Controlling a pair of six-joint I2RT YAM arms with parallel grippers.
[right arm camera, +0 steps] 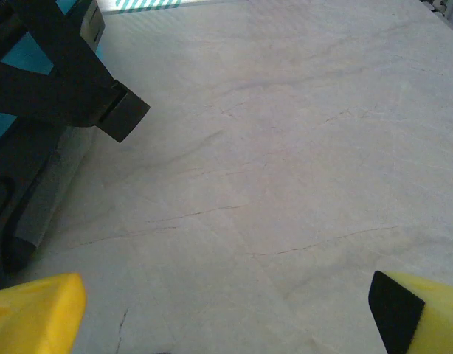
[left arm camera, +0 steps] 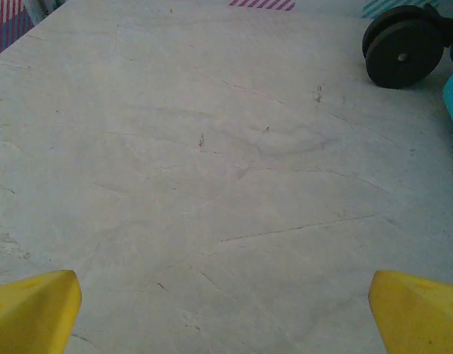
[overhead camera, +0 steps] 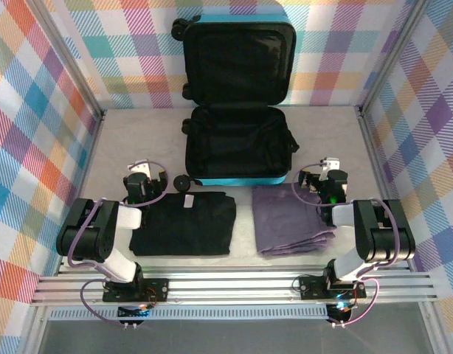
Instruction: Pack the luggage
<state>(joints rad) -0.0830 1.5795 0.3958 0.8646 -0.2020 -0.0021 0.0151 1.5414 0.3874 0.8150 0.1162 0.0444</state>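
pale tabletop [overhead camera: 344, 147] holds open luggage [overhead camera: 240, 140] beyond, between both spread jaws.

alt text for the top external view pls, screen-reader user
An open turquoise suitcase sits at the back of a pale table, lid raised toward the back wall. In front lie a folded black garment, left, and a purple-grey garment, right. Both arms rest at the near edge, left claw and right claw open.
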